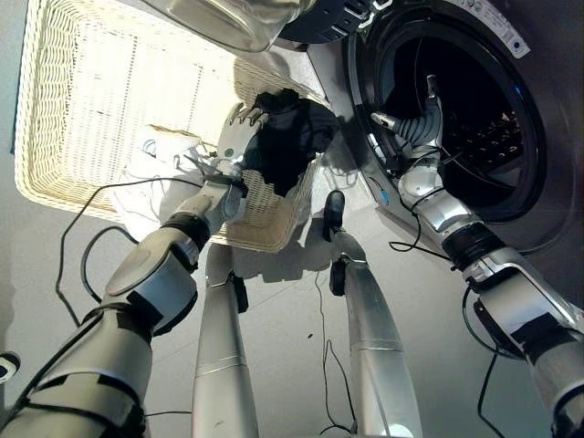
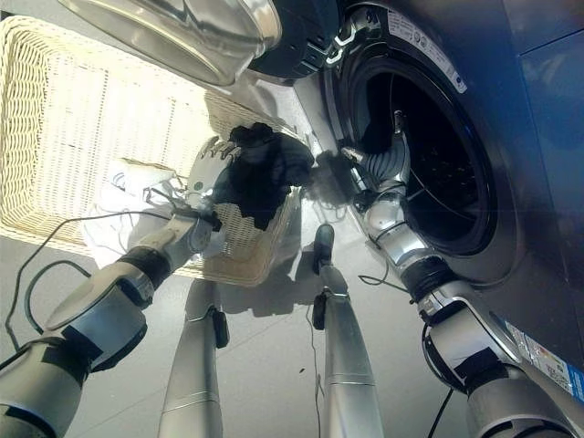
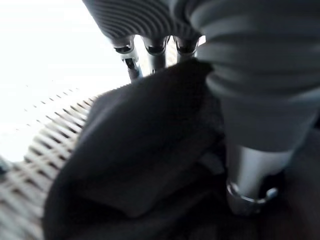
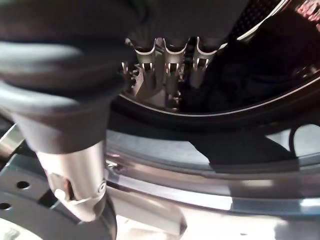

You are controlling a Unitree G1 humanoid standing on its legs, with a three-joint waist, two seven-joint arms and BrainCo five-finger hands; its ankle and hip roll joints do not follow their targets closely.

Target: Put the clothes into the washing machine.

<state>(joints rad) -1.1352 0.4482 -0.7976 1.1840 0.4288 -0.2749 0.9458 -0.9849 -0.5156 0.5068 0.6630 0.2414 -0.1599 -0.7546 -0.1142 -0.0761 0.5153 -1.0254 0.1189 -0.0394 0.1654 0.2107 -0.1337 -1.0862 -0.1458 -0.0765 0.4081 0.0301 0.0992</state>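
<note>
A black garment hangs over the near corner of the white wicker basket, beside the washing machine's opening. My left hand is open at its left edge; in the left wrist view the fingers and thumb are spread over the dark cloth. A white garment lies in the basket below that hand. My right hand rests at the rim of the drum, open, with straight fingers pointing inside. Dark cloth lies in the drum past them.
The washer's round door stands swung open above the basket and the black garment. The machine's grey front panel takes up the right side. Grey floor runs between basket and machine.
</note>
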